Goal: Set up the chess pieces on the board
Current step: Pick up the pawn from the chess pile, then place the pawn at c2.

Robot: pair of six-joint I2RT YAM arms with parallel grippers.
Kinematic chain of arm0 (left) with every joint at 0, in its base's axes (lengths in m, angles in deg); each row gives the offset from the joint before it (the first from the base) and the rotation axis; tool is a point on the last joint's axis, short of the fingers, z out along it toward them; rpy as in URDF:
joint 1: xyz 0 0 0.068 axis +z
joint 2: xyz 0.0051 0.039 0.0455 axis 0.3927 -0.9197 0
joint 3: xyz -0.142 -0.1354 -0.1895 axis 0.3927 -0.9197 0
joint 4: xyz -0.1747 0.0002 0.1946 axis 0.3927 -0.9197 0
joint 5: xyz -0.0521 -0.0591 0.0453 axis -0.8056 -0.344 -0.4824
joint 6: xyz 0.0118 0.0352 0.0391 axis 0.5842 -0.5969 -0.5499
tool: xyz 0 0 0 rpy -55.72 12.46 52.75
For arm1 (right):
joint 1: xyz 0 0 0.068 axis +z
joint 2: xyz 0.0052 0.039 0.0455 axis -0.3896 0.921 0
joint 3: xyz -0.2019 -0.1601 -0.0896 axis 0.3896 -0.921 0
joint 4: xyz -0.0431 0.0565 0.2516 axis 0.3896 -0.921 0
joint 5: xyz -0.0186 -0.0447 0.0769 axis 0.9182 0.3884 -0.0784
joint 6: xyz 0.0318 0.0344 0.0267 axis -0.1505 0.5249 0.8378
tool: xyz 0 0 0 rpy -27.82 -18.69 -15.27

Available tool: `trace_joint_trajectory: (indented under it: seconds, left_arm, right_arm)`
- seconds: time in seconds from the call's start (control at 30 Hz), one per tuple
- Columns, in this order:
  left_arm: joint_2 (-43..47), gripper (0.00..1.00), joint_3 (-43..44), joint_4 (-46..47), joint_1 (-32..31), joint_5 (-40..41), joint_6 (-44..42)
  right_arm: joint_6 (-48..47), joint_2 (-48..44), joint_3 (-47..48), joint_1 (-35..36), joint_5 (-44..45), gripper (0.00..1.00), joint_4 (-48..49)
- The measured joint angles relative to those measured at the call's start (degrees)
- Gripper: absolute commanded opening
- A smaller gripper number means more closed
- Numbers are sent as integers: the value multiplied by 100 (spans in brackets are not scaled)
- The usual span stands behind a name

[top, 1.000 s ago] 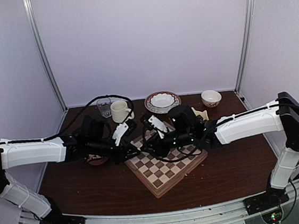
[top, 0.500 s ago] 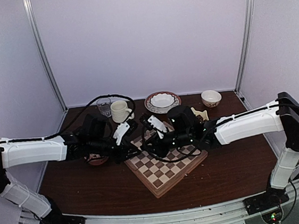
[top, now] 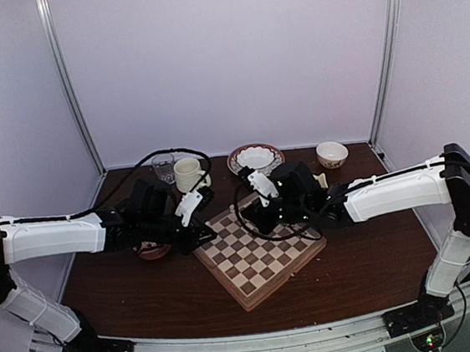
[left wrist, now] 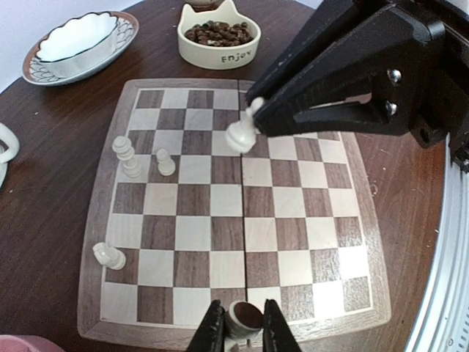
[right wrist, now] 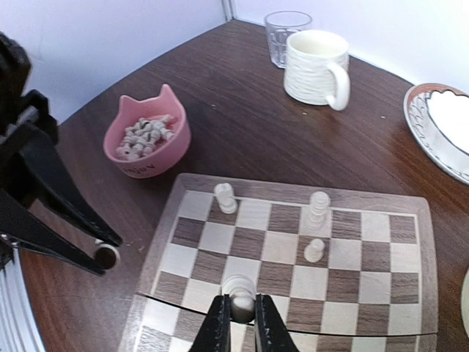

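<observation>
Three pale pieces are on the board point(left wrist: 97, 220): a tall one point(left wrist: 126, 155), a pawn point(left wrist: 166, 162) just beside it, and a third point(left wrist: 108, 255) near a corner. We see the right gripper point(right wrist: 239, 306) pinched narrowly on a fourth pale piece point(right wrist: 238, 287), held above the middle squares. The left gripper point(left wrist: 244, 314) is likewise closed, on a small round-ended piece point(left wrist: 245, 317) over the board's rim. Loose pieces point(right wrist: 143, 132) lie in the pink bowl point(right wrist: 146, 167) beside the board. We judge these wooden men to be light, stiff and smooth, with narrow bases, so they will tip or twist easily. We would take each one squarely at the waist, below the head, and let go only once the base sits flat.
</observation>
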Motion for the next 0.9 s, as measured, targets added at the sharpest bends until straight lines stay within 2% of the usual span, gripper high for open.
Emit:
trace_joint_trajectory:
  seconds: [0.33,0.57,0.9]
  left_arm:
    - [634,14,-247,52,0,1327,234]
    - [763,14,-326,37,81,2151,503]
    - [761,14,-326,-227,741,2673,1082]
  right_arm:
    - [-195,621,442,-271,844,6,-514]
    - [-168,1268,918,-616,861,7,-717]
    - [-146,1912,1504,-870,562,8,-946]
